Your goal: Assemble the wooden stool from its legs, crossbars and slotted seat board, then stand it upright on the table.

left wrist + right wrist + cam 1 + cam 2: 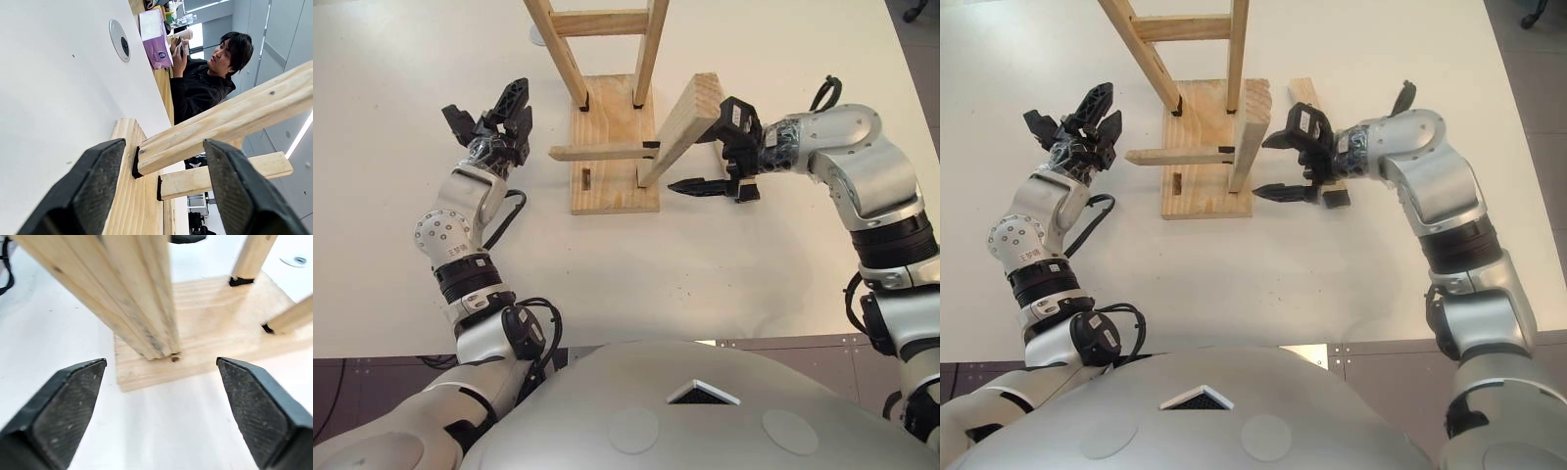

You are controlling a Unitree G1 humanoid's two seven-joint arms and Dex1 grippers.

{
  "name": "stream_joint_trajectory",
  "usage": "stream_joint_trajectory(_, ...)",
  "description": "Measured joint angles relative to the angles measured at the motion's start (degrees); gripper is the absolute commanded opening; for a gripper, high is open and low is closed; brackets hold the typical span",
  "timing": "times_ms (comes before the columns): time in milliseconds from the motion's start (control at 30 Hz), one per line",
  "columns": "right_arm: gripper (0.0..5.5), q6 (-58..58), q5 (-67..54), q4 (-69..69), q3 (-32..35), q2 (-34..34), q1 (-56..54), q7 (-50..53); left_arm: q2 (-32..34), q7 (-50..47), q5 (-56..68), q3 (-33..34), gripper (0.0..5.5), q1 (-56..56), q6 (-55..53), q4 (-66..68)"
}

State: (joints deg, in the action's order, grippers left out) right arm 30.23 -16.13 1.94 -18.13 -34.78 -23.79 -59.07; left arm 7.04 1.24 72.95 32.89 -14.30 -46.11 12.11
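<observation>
White table [401, 264] runs across the whole scene, with a round grommet [120, 47] set into it at the far side. Over its left part the left gripper [489, 108] hangs in the air with its two black fingers [93, 186] partly open, holding nothing, just beside the stool parts but apart from them. At the middle the seat board [607, 122] lies flat on the table. Its two far slots each hold a post: the far left leg [563, 49] and the far right leg [649, 49] stand up out of them, dark at the joints, tied together higher up by a crossbar [602, 22]. The near left slot [586, 179] shows as a small dark cut. A second crossbar [602, 152] sticks out level over the board from the third leg [680, 127], which leans to the right with its foot at the board's near right corner; whether that foot sits in a slot cannot be told. Just right of this leg the right gripper [705, 147] is opened wide, near the wood without pinching it.
</observation>
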Motion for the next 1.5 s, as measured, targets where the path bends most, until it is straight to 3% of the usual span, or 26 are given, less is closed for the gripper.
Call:
stream_joint_trajectory(167,4.94,12.6,-0.1,8.2,11.0,0.8,7.9,16.3,-0.2,-1.5,0.0,2.2,2.9,3.5,1.6,-3.6)
stream_joint_trajectory(400,4.94,15.0,5.4,9.2,12.3,3.4,16.5,29.9,-0.3,-2.6,-1.3,3.2,2.9,5.2,5.2,-5.4)
stream_joint_trajectory(633,3.85,15.0,6.6,7.7,10.1,4.9,18.0,31.3,-0.4,-3.1,-2.7,1.5,2.9,4.5,5.4,-5.4)
stream_joint_trajectory(1000,2.13,12.2,7.9,2.6,13.3,5.0,16.7,34.4,0.4,-1.3,-9.4,0.0,2.9,5.0,13.6,-13.3)
stream_joint_trajectory(1167,2.11,7.3,9.8,0.0,13.6,6.5,16.7,36.9,4.0,3.3,-13.2,-3.7,2.9,3.9,15.1,-18.8)
stream_joint_trajectory(1267,2.11,3.0,9.9,-2.7,16.1,7.6,16.3,39.3,6.7,6.3,-10.6,-4.5,3.35,2.3,13.3,-22.9)
stream_joint_trajectory(1367,2.11,0.2,5.7,-3.1,20.1,7.5,8.4,35.9,9.8,8.3,-3.9,-4.4,3.79,-0.5,10.9,-28.1)
stream_joint_trajectory(1500,2.11,0.7,-12.2,0.1,24.5,9.5,-12.7,21.0,15.2,10.3,9.1,-6.8,4.17,-8.5,6.3,-35.4)
